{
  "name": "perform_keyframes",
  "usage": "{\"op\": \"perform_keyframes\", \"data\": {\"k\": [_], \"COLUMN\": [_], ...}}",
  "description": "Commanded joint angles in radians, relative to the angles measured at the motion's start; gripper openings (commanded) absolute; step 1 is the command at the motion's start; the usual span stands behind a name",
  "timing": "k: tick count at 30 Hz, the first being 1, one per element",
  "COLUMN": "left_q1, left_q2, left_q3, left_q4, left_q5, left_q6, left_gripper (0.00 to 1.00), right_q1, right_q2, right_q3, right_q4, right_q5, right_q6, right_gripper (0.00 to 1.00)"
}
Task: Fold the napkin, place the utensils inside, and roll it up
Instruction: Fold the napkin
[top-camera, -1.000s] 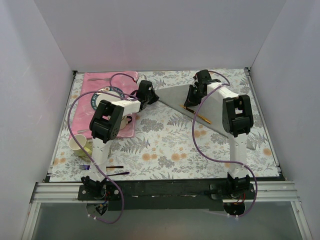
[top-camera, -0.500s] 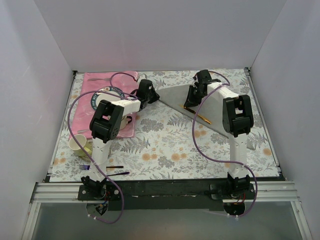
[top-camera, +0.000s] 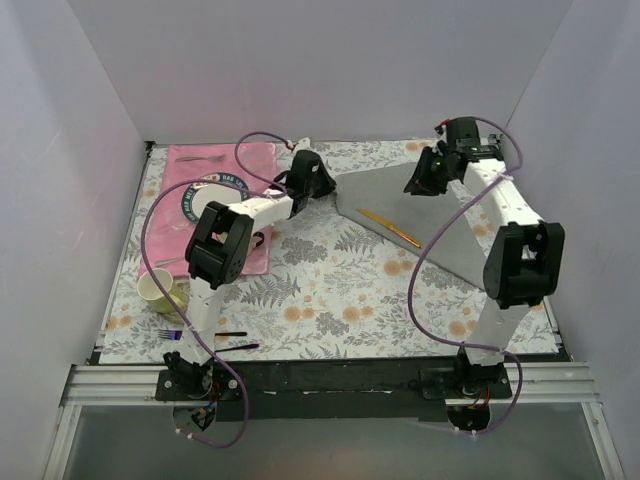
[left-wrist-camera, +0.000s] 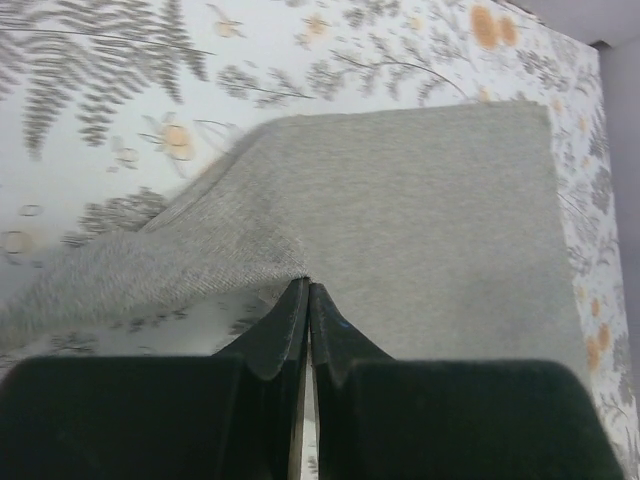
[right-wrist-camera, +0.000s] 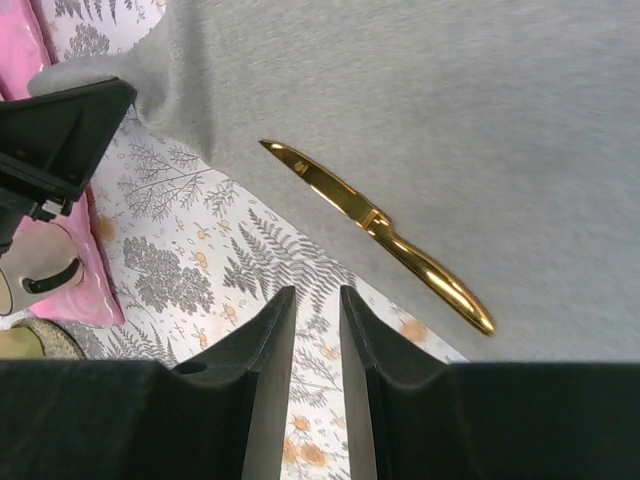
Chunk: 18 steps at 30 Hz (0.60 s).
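Observation:
The grey napkin (top-camera: 440, 225) lies spread on the flowered table, right of centre. A slim golden-tan knife (top-camera: 390, 227) lies on it near its near-left edge. My left gripper (top-camera: 318, 182) is shut on the napkin's left corner and holds it slightly off the table; in the left wrist view the cloth (left-wrist-camera: 420, 220) is pinched at the closed tips (left-wrist-camera: 308, 287). My right gripper (top-camera: 422, 178) hovers over the napkin's left part, jaws a little apart and empty. The right wrist view shows its tips (right-wrist-camera: 317, 295) above the table, with the knife (right-wrist-camera: 380, 225) and napkin (right-wrist-camera: 480, 110) beyond.
A pink placemat (top-camera: 175, 215) at the far left carries a dark-rimmed plate (top-camera: 200, 192). A yellow-green cup (top-camera: 158, 290) stands at the near left. A purple-handled fork (top-camera: 170, 333) and a thin black utensil (top-camera: 235, 347) lie by the front edge. White walls enclose three sides.
My right arm has swung back and to the right, off the knife, which now lies uncovered. My left gripper has moved slightly right and back, still holding the napkin corner.

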Motion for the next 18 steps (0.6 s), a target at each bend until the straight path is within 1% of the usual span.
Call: {"op": "perform_keyframes", "data": {"k": [1,4,10,14,18], "left_q1": [-0.093,-0.142,-0.24,-0.3,-0.326], "left_q2": [-0.092,-0.086,-0.078,-0.055,-0.043], "left_q3": [0.058,0.064,0.069,0.079,0.076], "left_q4": [-0.027,-0.028,-0.021,-0.027,-0.041], "left_q5": [-0.003,-0.001,-0.018,-0.029,-0.032], "left_q6": [0.06,0.065,0.126,0.175,0.186], "left_gripper": [0.0,0.0,0.0,0.0,0.0], "right_q1": [-0.069,-0.113,-0.192,-0.221,-0.228], "right_q2": [-0.118,-0.206,-0.307,-0.352,-0.367], "right_q3": [-0.111,-0.18,-0.3,-0.372,-0.416], "right_q4": [-0.032,-0.029,-0.004,0.008,0.014], "right_q5": [0.003,-0.003,-0.037,-0.035,-0.035], "right_q6": [-0.043,-0.057,-0.074,-0.085,-0.091], "right_gripper": [0.33,0.33,0.33,0.33,0.33]}}
